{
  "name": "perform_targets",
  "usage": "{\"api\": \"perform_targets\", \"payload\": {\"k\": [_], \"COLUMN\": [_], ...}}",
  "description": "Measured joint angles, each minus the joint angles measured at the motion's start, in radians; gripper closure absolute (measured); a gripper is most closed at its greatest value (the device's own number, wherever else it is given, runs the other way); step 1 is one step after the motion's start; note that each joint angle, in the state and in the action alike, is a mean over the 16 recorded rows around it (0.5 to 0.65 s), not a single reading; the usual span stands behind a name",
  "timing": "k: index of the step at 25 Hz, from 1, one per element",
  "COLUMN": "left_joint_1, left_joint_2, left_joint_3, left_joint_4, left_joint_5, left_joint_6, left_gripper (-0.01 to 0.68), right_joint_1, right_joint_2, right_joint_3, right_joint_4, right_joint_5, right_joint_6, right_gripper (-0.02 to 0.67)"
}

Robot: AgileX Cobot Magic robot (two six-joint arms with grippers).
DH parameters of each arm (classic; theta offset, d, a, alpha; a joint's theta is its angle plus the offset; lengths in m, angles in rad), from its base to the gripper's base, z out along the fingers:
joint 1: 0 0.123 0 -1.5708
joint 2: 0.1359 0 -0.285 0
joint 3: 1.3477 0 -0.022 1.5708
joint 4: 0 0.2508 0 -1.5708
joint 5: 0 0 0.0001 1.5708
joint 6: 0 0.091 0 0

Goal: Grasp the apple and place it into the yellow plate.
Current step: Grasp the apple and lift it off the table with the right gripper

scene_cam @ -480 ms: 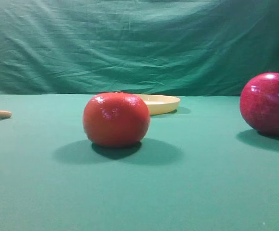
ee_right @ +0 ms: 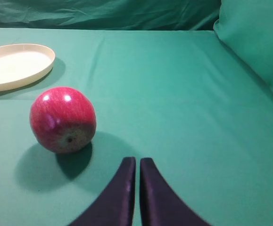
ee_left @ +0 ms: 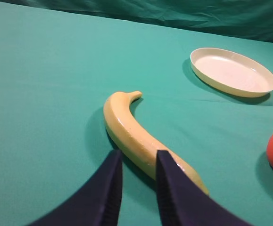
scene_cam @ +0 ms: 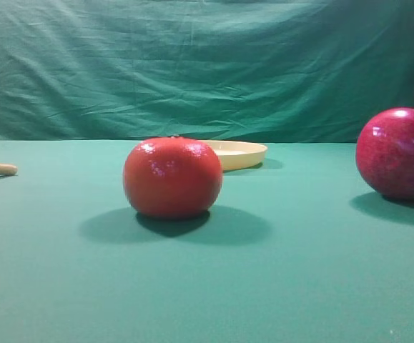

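A: Where's the apple [ee_right: 63,119]?
B: On the desk [ee_right: 183,94], near the plate [ee_right: 14,66], blossom end toward the right pincer [ee_right: 137,162], nearly together.
A: Left pincer [ee_left: 138,162]?
B: Apart, over a banana [ee_left: 141,137].

Crimson apple [ee_right: 63,119] (white highlights), pale yellow plate [ee_right: 16,66], green cloth [ee_right: 183,94].

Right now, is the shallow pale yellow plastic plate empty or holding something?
Empty. The shallow pale yellow plastic plate shows a bare inside; the glossy crimson apple sits on the green cloth beside it.

Probably a lab: green cloth backdrop [scene_cam: 192,64] and tabletop [scene_cam: 299,286].
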Motion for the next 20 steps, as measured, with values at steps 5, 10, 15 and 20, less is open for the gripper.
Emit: {"api": "perform_targets", "payload": {"k": [5, 10, 15, 20], "left_joint_1": [0.000, 0.000, 0.000, 0.000], "left_joint_2": [0.000, 0.000, 0.000, 0.000], "left_joint_3": [0.000, 0.000, 0.000, 0.000], "left_joint_4": [0.000, 0.000, 0.000, 0.000], "left_joint_5": [0.000, 0.000, 0.000, 0.000], "left_joint_6": [0.000, 0.000, 0.000, 0.000], "left_gripper": [0.516, 0.516, 0.516, 0.516], "right_joint_1": [0.000, 0.000, 0.000, 0.000], "right_joint_2": [0.000, 0.000, 0.000, 0.000], "right_joint_3": [0.000, 0.000, 0.001, -0.006], "right_joint_4": [-0.001, -0.006, -0.011, -0.017], "right_joint_5": [0.000, 0.000, 0.000, 0.001], "right_joint_6": [0.000, 0.007, 0.048, 0.101], "right_gripper": [0.649, 0.649, 0.649, 0.649]}}
